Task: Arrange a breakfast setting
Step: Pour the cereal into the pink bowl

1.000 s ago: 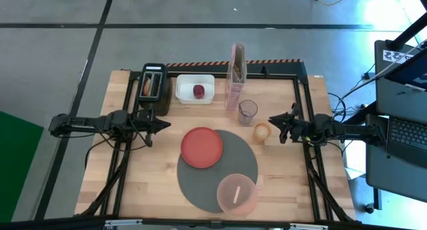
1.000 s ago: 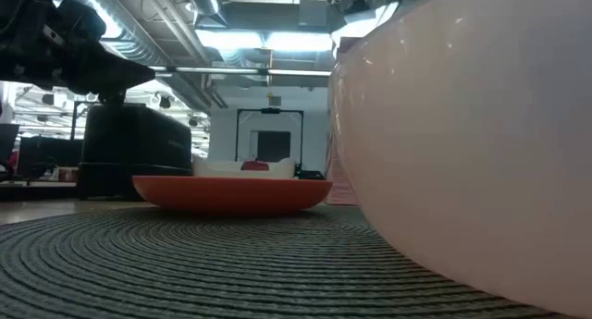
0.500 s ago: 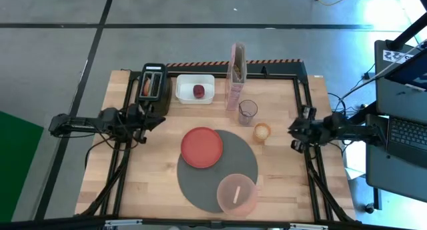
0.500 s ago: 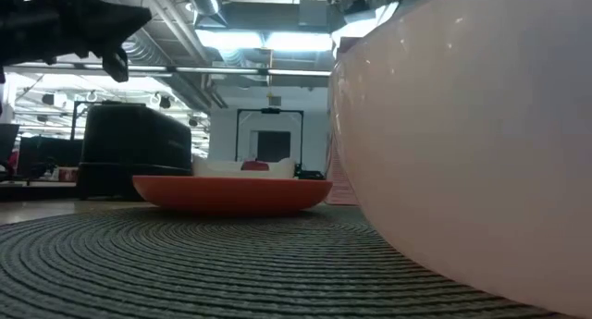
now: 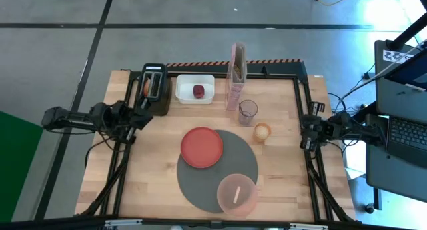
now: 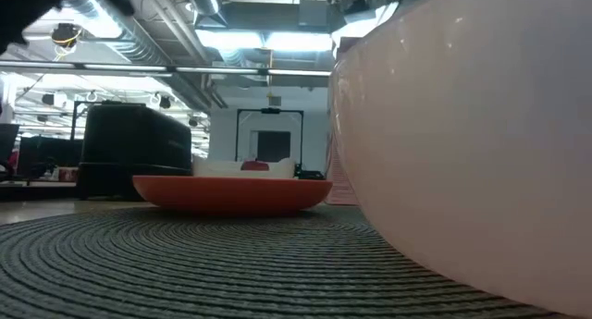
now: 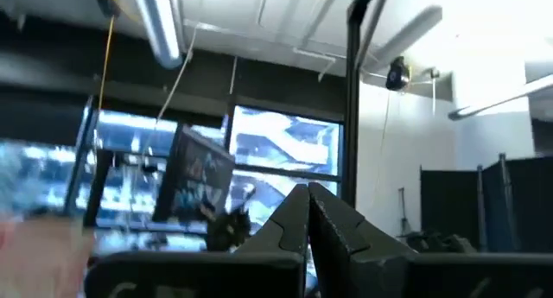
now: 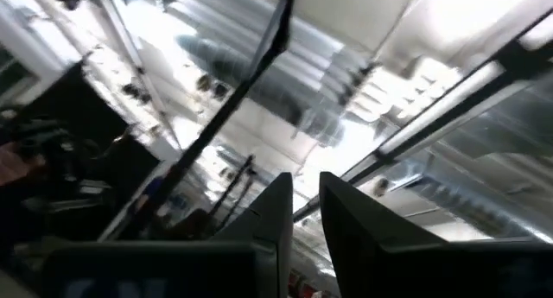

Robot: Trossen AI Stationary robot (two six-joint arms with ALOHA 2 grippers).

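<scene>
Now rising at the table's side edges, well clear of the setting: left gripper (image 5: 142, 115) clenched empty beside the toaster (image 5: 154, 88), right gripper (image 5: 306, 131) nearly closed, grasping nothing. Centred for an eater: mat (image 5: 250, 169) bearing plate (image 5: 202, 148) and near bowl (image 5: 244, 200) with spoon (image 5: 236, 194); toast (image 5: 262, 131) just right; cereal box (image 5: 235, 75) far.

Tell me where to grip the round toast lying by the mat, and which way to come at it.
Grip the round toast across its rim, from straight above. It seems to lie flat on the table, beside the dark-grey mat, so only its edges offer opposing faces. The clear cup stands close behind it, so probably set the fingers left and right. The right gripper is nearer.
</scene>
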